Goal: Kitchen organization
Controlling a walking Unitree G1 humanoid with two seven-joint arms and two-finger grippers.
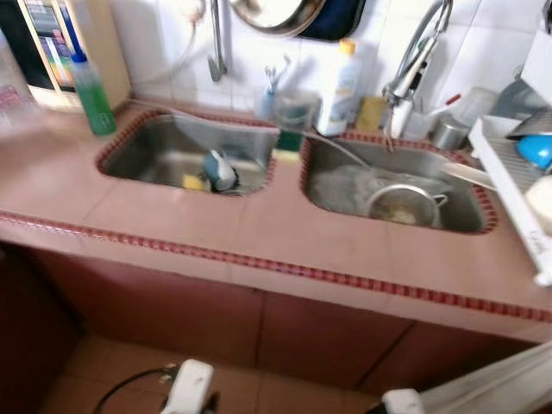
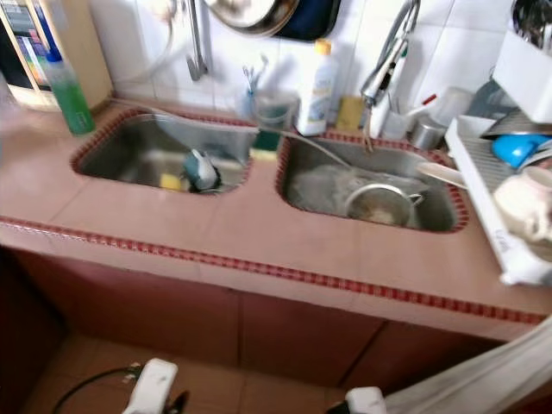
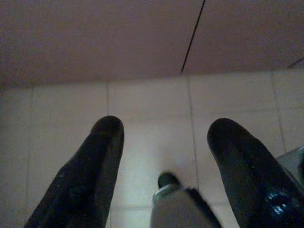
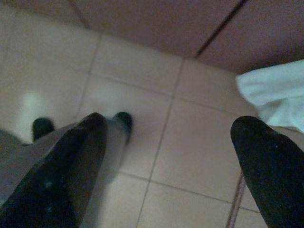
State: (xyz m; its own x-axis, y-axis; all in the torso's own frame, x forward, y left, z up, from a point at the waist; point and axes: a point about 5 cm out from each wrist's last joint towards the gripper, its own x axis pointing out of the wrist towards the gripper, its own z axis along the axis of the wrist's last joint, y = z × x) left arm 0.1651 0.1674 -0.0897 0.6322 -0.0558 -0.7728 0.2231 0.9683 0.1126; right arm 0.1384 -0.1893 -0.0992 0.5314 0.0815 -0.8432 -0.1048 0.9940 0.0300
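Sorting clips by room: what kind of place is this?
A home kitchen, most likely: a double steel sink set in a tiled counter, a faucet, and a dish rack beside it.

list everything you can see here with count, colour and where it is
sink basins: 2, steel, side by side in the pink counter
green bottle: 1, green with blue top, counter, far left
white bottle: 1, white with yellow cap, behind the basins
faucet: 1, chrome, behind the right basin
metal pot: 1, steel, in the right basin
yellow sponge: 1, in the left basin
dish rack: 1, white, counter, far right
blue dish: 1, on the rack
white cloth: 1, low on the right, near the floor
left gripper: 1, black fingers apart, hanging over floor tiles
right gripper: 1, black fingers apart, hanging over floor tiles
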